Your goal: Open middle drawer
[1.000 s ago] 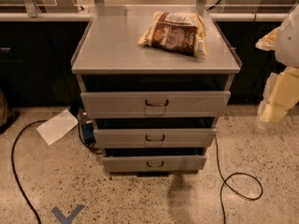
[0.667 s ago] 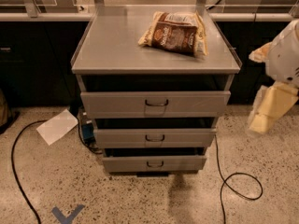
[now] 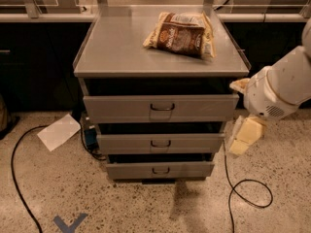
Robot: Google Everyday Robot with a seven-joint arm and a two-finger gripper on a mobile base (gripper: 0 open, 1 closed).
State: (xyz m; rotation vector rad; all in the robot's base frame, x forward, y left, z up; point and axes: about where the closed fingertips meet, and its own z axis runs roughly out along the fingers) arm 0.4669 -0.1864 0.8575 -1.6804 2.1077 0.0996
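Observation:
The grey metal cabinet has three drawers stacked in front. The middle drawer is a low flat grey front with a small dark wire loop handle at its centre. A dark gap shows above it. The top drawer has a taller front, and the bottom drawer sits below. My gripper, cream coloured, hangs from the white arm just right of the cabinet. It is level with the middle drawer's right end, apart from it and well right of the handle.
A brown snack bag lies on the cabinet top. A white paper sheet and a blue object lie on the floor at left. Black cables run on the floor on both sides. Dark counters stand behind.
My arm and gripper have moved left and down, from beside the top drawer's level towards the right end of the middle drawer. The drawers and the bag have not moved.

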